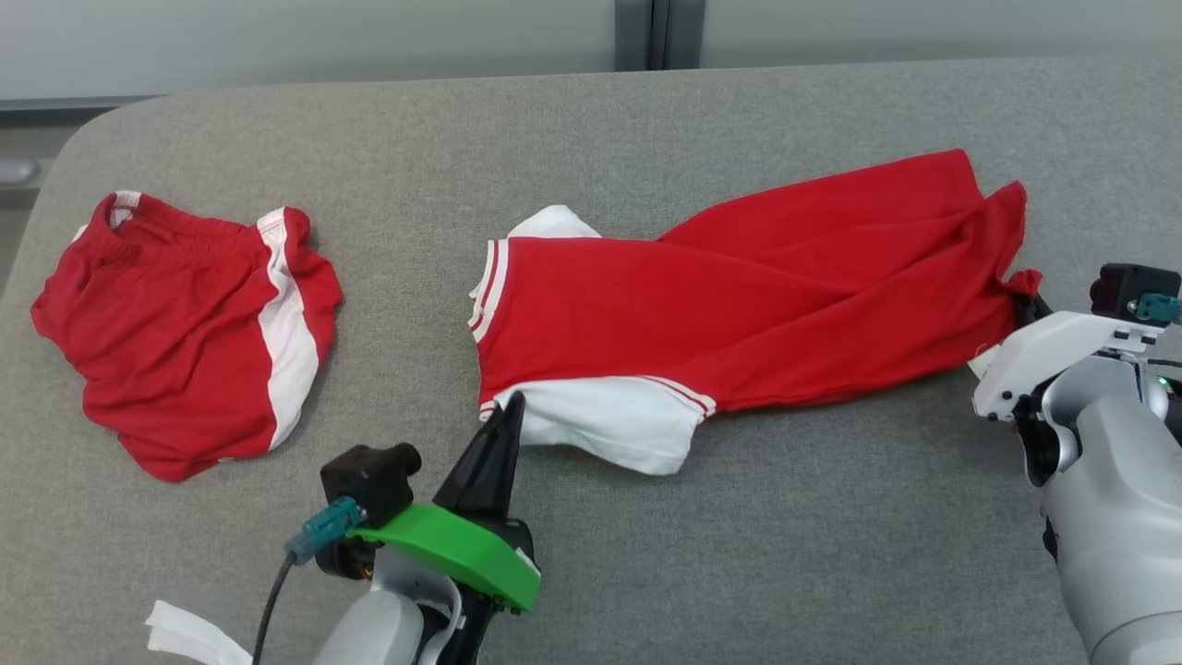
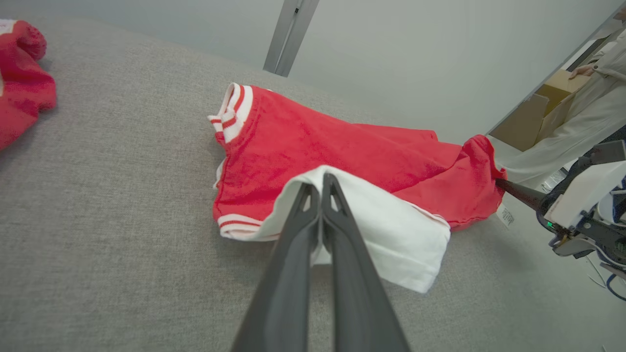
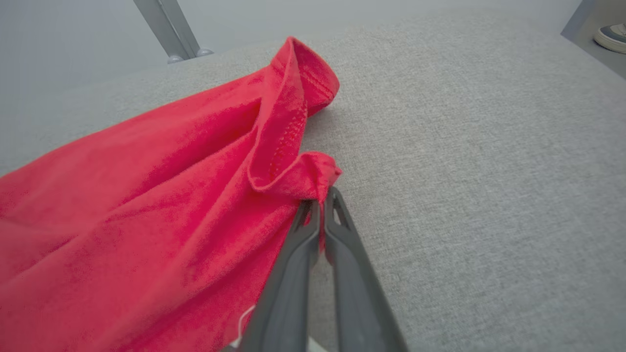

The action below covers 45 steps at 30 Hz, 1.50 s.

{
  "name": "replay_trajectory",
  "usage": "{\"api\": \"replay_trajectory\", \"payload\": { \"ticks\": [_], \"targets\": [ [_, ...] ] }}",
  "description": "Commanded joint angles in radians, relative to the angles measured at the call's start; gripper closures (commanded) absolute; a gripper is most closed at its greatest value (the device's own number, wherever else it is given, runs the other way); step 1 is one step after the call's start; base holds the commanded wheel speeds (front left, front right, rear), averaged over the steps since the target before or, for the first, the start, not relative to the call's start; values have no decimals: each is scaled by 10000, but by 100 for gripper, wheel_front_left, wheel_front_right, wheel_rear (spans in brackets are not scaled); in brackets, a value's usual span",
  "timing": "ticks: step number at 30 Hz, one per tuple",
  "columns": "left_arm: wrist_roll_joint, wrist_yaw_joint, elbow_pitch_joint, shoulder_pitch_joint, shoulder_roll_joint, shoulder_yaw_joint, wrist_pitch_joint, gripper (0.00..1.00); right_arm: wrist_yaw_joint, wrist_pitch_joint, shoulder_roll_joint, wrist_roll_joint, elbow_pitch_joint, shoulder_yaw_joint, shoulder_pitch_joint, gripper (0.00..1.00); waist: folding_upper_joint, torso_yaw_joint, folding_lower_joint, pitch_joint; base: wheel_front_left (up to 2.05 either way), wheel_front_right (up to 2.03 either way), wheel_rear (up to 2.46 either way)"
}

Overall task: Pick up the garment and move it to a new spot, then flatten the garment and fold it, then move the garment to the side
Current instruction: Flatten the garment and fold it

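On the grey table, head view: 2 grippers, 2 garments, 1 loose white strip. The strip lies at 7 o'clock, by the bottom corner. L gripper rises from 6 o'clock, fingers pressed together, tips nipping the near edge of the shirt's white sleeve; L wrist view shows white cloth folded over the tips. R gripper sits at 3 o'clock, fingers closed on the shirt's red hem corner; R wrist view shows red cloth caught btwn the tips.

Shirt: 1, red w/ 2 white sleeves, lying mid-table, stretched from centre toward 2 o'clock, creased lengthwise. Its 2nd sleeve peeks out on the far side, approx 11 o'clock. Shorts: 1 pair, red w/ white side stripe, crumpled at 9 o'clock, well apart from the shirt.

Farther off, L wrist view: 1 person in pale clothes at 2 o'clock, beside 1 cardboard box. R wrist view: 1 shoe on the floor, 1 o'clock corner.
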Motion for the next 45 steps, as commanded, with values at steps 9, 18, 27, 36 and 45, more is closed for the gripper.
{"api": "replay_trajectory", "payload": {
  "ticks": [9,18,27,36,45],
  "targets": [
    [-302,103,-2688,-734,555,687,15,100,-7,361,-379,3405,-4044,1998,1766,100,0,-798,0,-990,0,0,0],
    [165,439,-6177,-1586,1586,1230,985,100,-6,2068,-618,4405,-10900,1229,4288,100,0,-1351,0,-1285,0,0,0],
    [298,396,-7771,-3887,2161,1418,2489,100,-6,3860,88,3883,-15497,47,4837,100,0,-1727,0,-961,0,0,0],
    [168,176,-5361,-5953,1961,1383,2776,100,-4,4495,394,4009,-14566,762,3140,100,0,-2002,0,577,0,0,0],
    [893,-129,-1286,-10263,1848,1513,1984,100,-4,3578,447,2842,-10044,1930,-2610,100,0,-2108,0,2159,0,0,0]
  ]
}}
